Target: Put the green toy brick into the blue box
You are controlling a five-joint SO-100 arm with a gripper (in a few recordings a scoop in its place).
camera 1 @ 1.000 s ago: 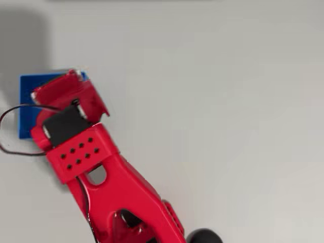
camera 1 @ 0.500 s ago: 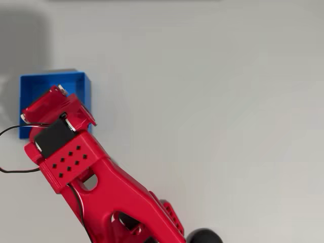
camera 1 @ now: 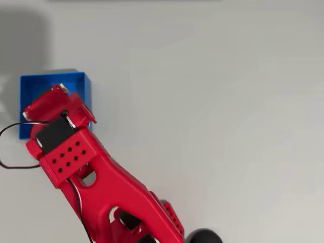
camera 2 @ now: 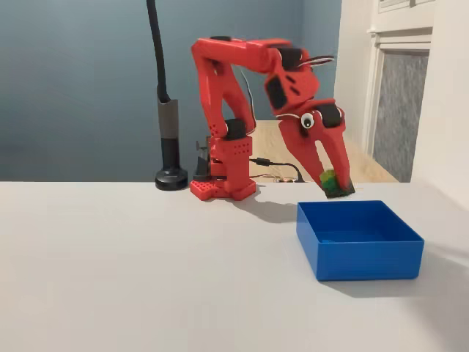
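Now our fingers [camera 2: 335, 185] grip the green toy brick [camera 2: 329, 179] just above the blue box [camera 2: 359, 253]; we should centre over its floor before releasing.

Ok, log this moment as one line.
end effector: shut on green toy brick | position: above blue box | brick: not yet released

The green toy brick [camera 2: 329, 181], lime with darker sides, hangs tilted right of centre in the fixed view, just above the back rim of the blue box [camera 2: 359, 239]. The box, square, open-topped and low-walled, sits flat at lower right there and at the left edge overhead [camera 1: 35, 83].
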